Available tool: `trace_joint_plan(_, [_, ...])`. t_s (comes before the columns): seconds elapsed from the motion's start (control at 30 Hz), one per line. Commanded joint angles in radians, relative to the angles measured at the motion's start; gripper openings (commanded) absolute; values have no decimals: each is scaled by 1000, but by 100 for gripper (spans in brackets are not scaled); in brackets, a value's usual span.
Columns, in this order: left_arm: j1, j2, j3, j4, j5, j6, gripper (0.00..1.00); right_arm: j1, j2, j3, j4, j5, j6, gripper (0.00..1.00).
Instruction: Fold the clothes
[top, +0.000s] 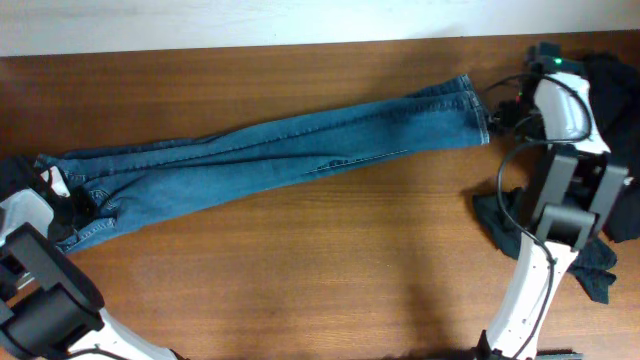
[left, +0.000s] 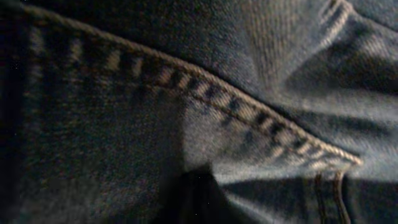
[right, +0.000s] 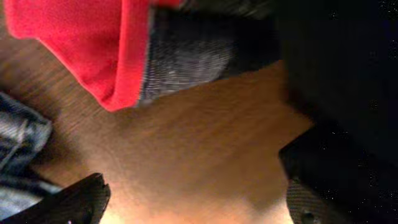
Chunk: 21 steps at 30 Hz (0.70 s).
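Although the jeans (top: 270, 150) lie stretched out, legs together, we judge all crosswise folds pending; the right gripper (right: 196, 205) stands wide and empty, while the left gripper's (top: 72, 208) jaws are nearly shut on the jeans.

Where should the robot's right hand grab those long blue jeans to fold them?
The leg hems of the faded blue denim jeans, coming in from the right. The jeans lie stretched out flat, both cuffs ending together there, beside the open right gripper, so one pinch probably catches both.
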Motion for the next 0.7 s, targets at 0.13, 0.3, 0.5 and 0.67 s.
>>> trace_joint_plan(0.13, [21,-136,49,-58,144,-13,41,20,-179,0,-17,-272,-176,99])
trace_joint_plan(0.3, [21,-249,74,-121,262,-20,45,6,-144,-6,-18,-394,-176,99])
trace_joint_plan(0.5, [-8,-404,76,-179,367,-20,47,-3,-67,-6,33,-502,-327,99])
trace_joint_plan(0.67, [-85,-513,76,-190,381,-20,48,-2,-8,-6,49,-573,-423,99])
